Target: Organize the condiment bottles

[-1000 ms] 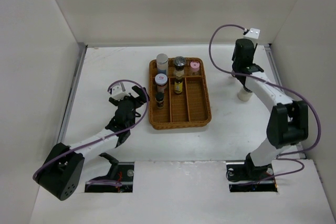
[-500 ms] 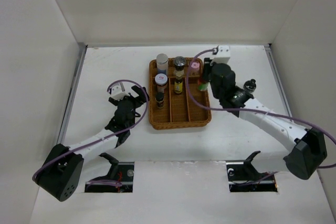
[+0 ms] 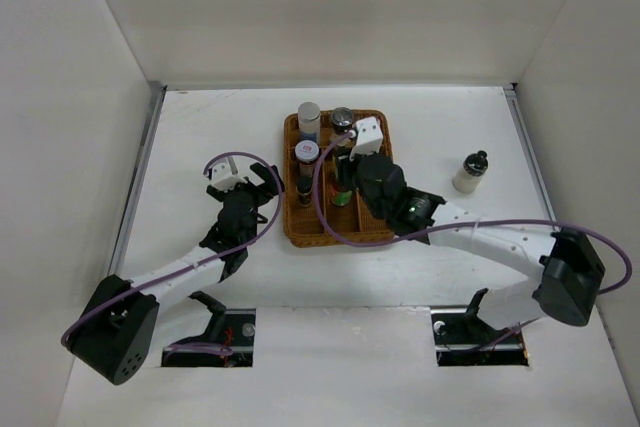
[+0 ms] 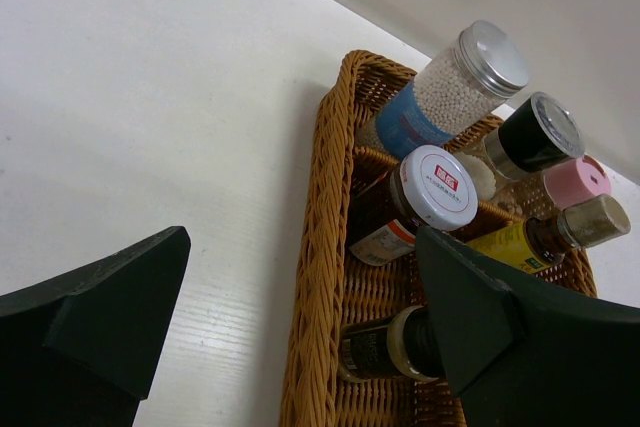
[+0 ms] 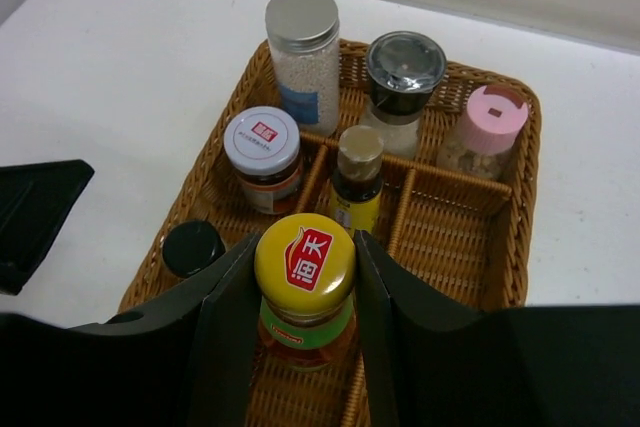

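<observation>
My right gripper (image 5: 305, 282) is shut on the neck of a green bottle with a yellow cap (image 5: 305, 259), held upright over the near part of the wicker tray (image 5: 525, 197). In the tray stand a silver-capped jar of white beads (image 5: 302, 42), a black-capped grinder (image 5: 404, 72), a pink-capped jar (image 5: 482, 127), a red-and-white-capped jar (image 5: 262, 152), a small yellow-labelled bottle (image 5: 357, 172) and a black-capped jar (image 5: 193, 247). My left gripper (image 3: 258, 182) hangs open just left of the tray (image 3: 292, 229), holding nothing. I cannot tell whether the green bottle touches the tray floor.
One white bottle with a black cap (image 3: 470, 171) stands alone on the table to the right of the tray. White walls close in the table on three sides. The right arm's purple cable (image 3: 325, 209) loops over the tray's near half.
The right arm has swung left from the table's right side to above the tray, now with the green bottle in its jaws. The left arm has stayed still.
</observation>
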Action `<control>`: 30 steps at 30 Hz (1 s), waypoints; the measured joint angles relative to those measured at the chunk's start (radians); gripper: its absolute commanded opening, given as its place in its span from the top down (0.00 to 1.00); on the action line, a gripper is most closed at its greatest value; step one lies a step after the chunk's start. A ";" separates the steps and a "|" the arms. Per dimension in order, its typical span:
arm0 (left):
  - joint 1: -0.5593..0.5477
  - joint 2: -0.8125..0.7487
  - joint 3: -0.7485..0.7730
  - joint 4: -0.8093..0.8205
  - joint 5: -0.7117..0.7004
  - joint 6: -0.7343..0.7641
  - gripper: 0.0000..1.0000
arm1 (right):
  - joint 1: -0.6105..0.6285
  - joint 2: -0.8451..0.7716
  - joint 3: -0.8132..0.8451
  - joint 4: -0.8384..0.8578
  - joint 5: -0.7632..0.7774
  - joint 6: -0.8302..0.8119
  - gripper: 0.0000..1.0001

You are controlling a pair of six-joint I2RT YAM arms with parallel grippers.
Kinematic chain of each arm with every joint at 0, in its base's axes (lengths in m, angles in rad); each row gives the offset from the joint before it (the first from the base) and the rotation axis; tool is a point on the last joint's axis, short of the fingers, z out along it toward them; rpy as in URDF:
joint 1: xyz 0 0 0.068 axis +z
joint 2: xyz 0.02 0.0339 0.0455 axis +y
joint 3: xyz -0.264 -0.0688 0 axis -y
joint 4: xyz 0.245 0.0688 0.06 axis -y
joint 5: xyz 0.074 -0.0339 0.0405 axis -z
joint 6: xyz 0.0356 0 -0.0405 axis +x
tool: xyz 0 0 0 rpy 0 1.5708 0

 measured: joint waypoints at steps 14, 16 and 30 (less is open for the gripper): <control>0.000 0.000 0.000 0.000 0.000 0.000 0.00 | 0.024 0.062 -0.137 0.156 0.026 0.000 0.57; 0.000 0.000 0.000 0.000 0.000 0.000 0.00 | 0.038 0.062 -0.148 0.178 0.037 0.000 0.44; 0.000 0.000 0.000 0.001 0.000 0.000 0.00 | 0.058 -0.040 -0.169 0.217 0.043 0.012 0.06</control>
